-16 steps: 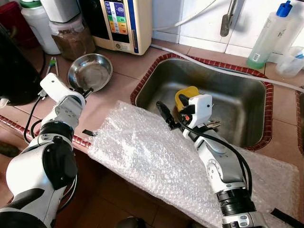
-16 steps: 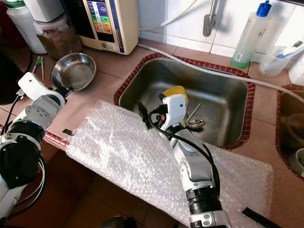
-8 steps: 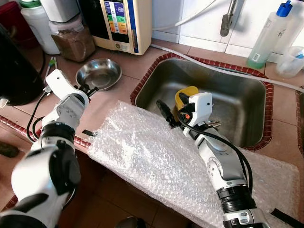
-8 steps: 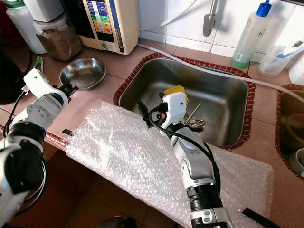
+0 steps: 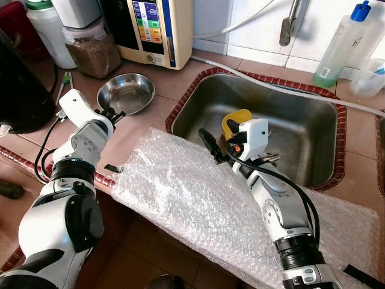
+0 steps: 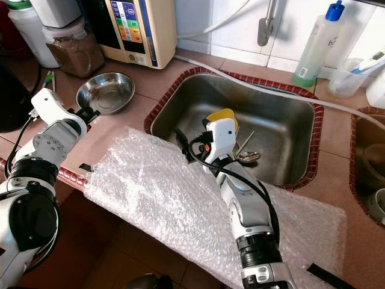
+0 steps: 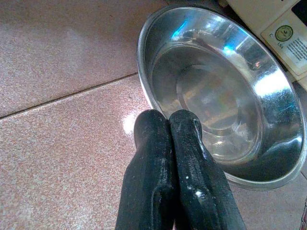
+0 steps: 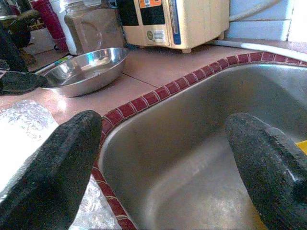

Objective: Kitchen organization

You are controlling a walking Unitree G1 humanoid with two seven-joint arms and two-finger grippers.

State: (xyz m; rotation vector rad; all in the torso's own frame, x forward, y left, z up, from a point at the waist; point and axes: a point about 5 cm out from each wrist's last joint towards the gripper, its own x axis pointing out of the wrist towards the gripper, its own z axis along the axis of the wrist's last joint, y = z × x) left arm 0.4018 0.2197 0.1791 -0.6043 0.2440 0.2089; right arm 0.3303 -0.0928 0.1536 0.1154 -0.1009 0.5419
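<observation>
Two silver-grey arms with black elbow joints, white boxy wrist housings, black cables looping along each forearm, left hand (image 5: 114,113) and right hand (image 5: 209,143) with long textured black fingers (image 7: 192,158)

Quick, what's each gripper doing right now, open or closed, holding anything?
Left gripper: closed, holding the rim of the steel bowl.
Right gripper: open, empty, over the sink.

The tall cream box machine (image 5: 157,29) at about 11 o'clock has coloured buttons and small labels, but the words are too small to read. The white label on the clear bottle with a blue cap (image 5: 341,45) at 1 o'clock cannot be read either.
</observation>
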